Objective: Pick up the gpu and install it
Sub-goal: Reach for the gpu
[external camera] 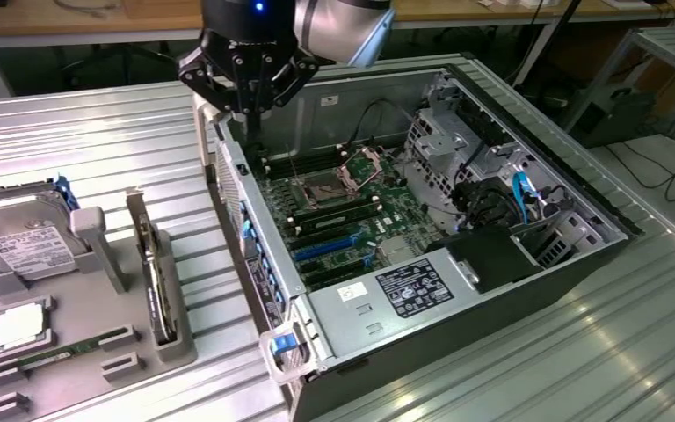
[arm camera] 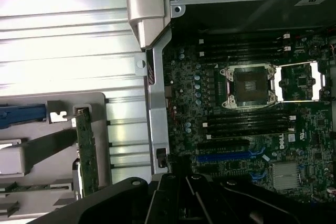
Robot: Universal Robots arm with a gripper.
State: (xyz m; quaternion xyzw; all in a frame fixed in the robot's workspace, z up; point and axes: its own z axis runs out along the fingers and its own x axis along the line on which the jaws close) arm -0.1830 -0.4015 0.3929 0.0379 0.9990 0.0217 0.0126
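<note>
Gripper (external camera: 247,112) has its fingers pressed together and holds nothing. It hangs over the open computer case (external camera: 350,97) at the wall edge nearest the gray holder (external camera: 80,334), touching nothing that I can tell. The gpu (external camera: 156,281) stands on edge in a holder slot, well apart from the gripper and beside the hard drive (external camera: 27,246).

We see the open black-and-silver metal computer case (external camera: 361,318) across the centre and right of the exterior view, on the ribbed metal worktop (external camera: 103,141). At lower left lies the grey plastic holder (external camera: 80,330). In it the boxy silver hard drive (external camera: 27,242) sits left of the thin dark gpu card (external camera: 156,272), which stands on edge. The black end effector (external camera: 249,110) hangs at upper centre, over the case's left wall.
</note>
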